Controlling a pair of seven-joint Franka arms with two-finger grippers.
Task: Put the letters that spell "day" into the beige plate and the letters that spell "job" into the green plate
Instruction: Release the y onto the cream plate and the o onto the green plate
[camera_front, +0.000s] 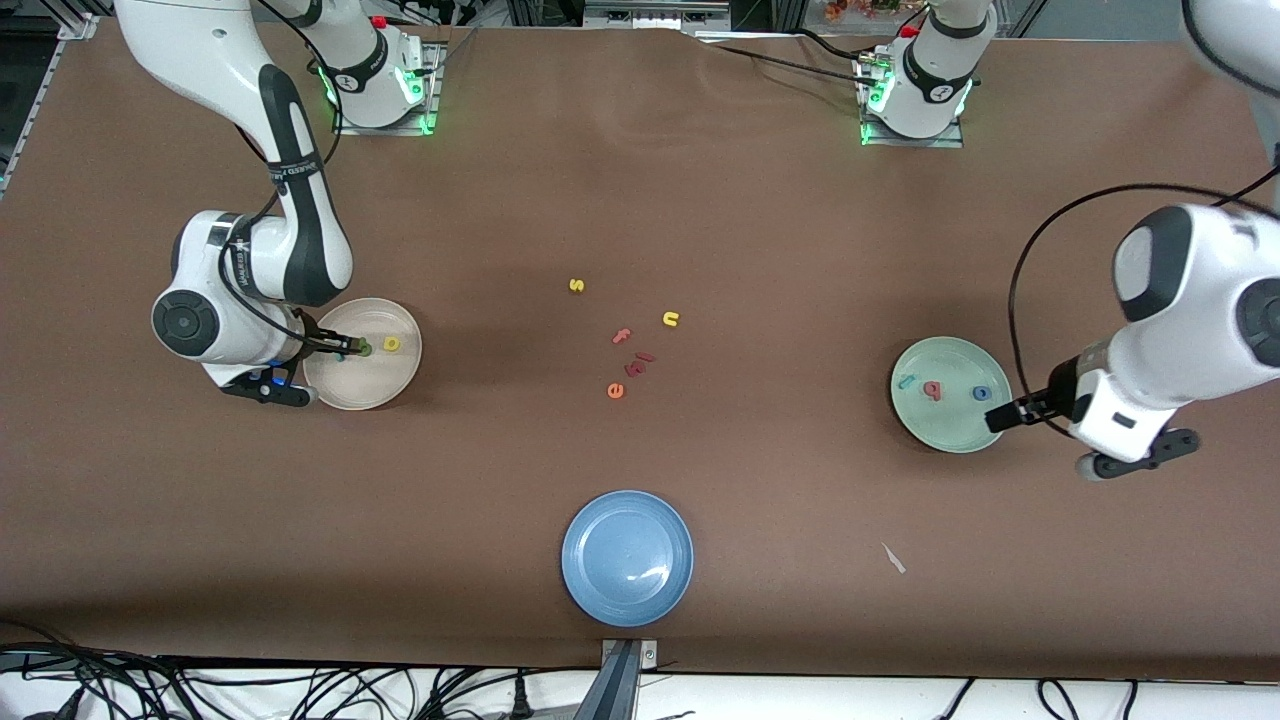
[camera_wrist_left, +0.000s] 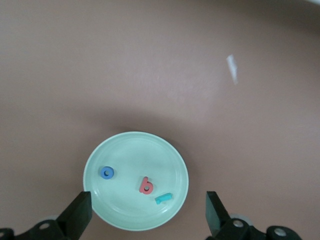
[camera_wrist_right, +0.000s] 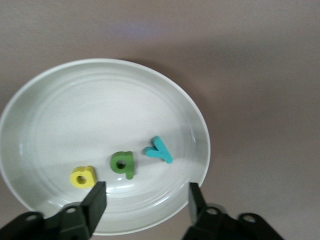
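While both jaws gape wide, beige plate (camera_wrist_right: 45, 95) holds 3 letters; green plate (camera_wrist_left: 165, 155) holds 3.

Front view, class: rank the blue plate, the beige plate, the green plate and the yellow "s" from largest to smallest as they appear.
1. blue plate, though it lies nearest the camera.
2. beige plate and green plate: look alike, unranked.
3. yellow "s", by far the smallest.

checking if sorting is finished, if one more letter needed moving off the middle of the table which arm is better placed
Neither clearly. Right gripper hangs open over the beige plate with its three letters; left gripper open over the green plate with three. Sorting looks unfinished.
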